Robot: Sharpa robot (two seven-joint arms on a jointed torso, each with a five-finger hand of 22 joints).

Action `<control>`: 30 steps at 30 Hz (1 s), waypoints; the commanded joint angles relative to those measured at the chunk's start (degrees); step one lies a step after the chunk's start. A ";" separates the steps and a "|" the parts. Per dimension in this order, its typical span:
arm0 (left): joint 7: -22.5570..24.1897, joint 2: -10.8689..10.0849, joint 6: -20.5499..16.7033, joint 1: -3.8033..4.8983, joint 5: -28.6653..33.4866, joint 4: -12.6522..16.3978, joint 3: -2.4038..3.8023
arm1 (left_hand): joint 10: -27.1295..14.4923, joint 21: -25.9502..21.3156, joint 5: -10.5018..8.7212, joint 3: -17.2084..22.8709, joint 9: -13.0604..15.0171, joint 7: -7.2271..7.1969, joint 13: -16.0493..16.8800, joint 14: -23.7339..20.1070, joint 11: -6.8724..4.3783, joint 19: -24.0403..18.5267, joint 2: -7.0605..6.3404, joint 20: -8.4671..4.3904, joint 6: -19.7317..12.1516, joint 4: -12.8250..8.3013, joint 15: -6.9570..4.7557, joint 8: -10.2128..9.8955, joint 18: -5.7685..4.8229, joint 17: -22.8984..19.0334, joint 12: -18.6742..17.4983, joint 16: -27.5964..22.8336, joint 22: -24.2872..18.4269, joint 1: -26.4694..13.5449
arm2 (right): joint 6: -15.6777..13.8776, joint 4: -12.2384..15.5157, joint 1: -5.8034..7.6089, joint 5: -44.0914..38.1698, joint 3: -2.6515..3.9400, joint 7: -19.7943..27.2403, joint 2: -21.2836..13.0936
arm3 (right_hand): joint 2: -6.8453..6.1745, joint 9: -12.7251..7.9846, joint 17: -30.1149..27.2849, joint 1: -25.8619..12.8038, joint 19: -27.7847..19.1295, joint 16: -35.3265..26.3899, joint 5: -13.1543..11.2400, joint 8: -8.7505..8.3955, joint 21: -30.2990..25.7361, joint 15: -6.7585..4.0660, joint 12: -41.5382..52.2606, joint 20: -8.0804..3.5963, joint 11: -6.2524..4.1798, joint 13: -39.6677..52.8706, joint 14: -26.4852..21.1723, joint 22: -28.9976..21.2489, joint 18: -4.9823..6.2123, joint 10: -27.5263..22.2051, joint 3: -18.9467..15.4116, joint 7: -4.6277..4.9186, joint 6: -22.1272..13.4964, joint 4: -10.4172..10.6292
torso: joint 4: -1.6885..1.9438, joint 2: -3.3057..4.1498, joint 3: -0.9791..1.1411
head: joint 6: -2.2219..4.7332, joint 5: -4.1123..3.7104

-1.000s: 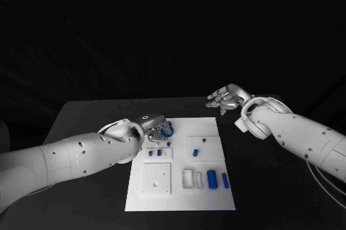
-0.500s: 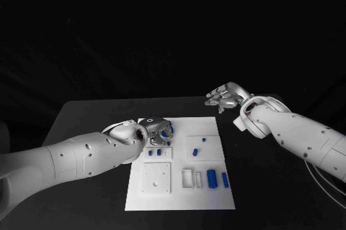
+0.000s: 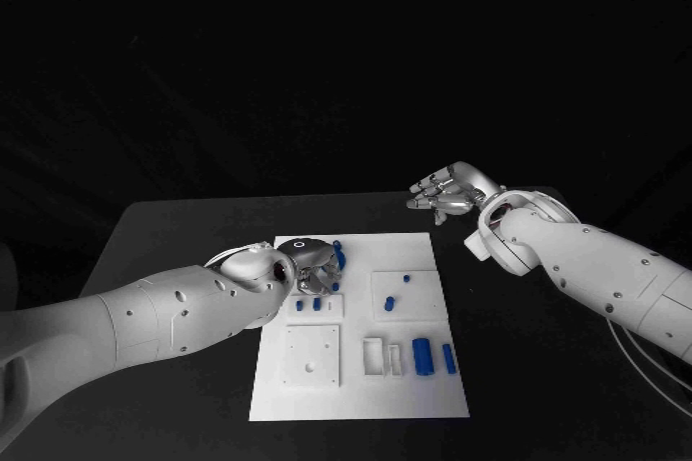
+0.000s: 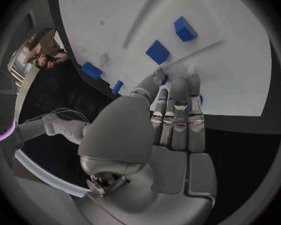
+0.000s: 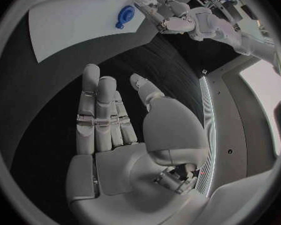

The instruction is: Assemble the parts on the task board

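The white task board (image 3: 361,401) lies in the middle of the table. My left hand (image 3: 309,268) is low over its far left corner. Its fingers (image 4: 178,110) lie straight and close together on a small blue part (image 4: 200,99), with the thumb alongside. Whether they grip it is hidden. A blue gear-like part (image 5: 123,18) lies on the board (image 5: 72,15) close to that hand (image 5: 168,12). My right hand (image 3: 447,196) hangs beyond the board's far right corner, its palm (image 5: 115,170) bare and fingers close together.
Two small blue parts (image 3: 309,305) sit just nearer than my left hand. More blue parts (image 3: 389,303) lie mid-board, and two long ones (image 3: 423,356) near the front right. Two square blue pieces (image 4: 157,51) stand in a raised white block.
My left hand has turned and drawn slightly back over the board's far left corner. The blue part beside it has stayed in place. My right hand has hardly moved.
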 commanded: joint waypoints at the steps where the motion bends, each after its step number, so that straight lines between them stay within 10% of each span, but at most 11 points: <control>1: 0.88 0.40 -0.70 -0.21 -0.47 -0.41 0.02 | 0.83 0.55 0.28 0.72 -0.05 0.15 -0.05 0.66 -0.08 0.54 0.49 -0.06 -0.23 -0.16 -0.07 -0.20 0.62 -0.06 -0.25 0.21 1.40 -0.43 | -0.37 0.19 -0.02 0.34 0.02 0.86 -0.02 | 0.03 -0.04 -0.11 0.05 1.97 0.21 0.08 0.14 0.17 0.19 -0.27 0.57 -0.03 -0.06 -0.43 -0.11 0.94 -0.30 -0.16 0.32 -0.19 -0.01 | -0.01 -0.02 -0.01 | 0.03 -0.05; 30: 2.12 1.62 -1.17 -0.88 1.22 -1.95 0.04 | 1.73 2.83 0.10 4.60 -0.02 0.60 -0.05 2.19 -0.37 0.76 0.15 -0.23 0.64 0.89 -0.25 -0.14 0.76 0.25 -0.24 0.76 1.29 -2.32 | -0.17 0.28 -0.02 0.52 0.02 0.90 0.08 | -0.15 -0.03 -0.56 -0.05 1.84 0.34 0.99 0.15 0.19 0.21 -0.25 0.61 -0.01 -0.06 -0.72 -0.63 0.95 -0.35 0.28 0.31 -0.12 -0.07 | 0.03 -0.03 0.01 | -0.16 -0.32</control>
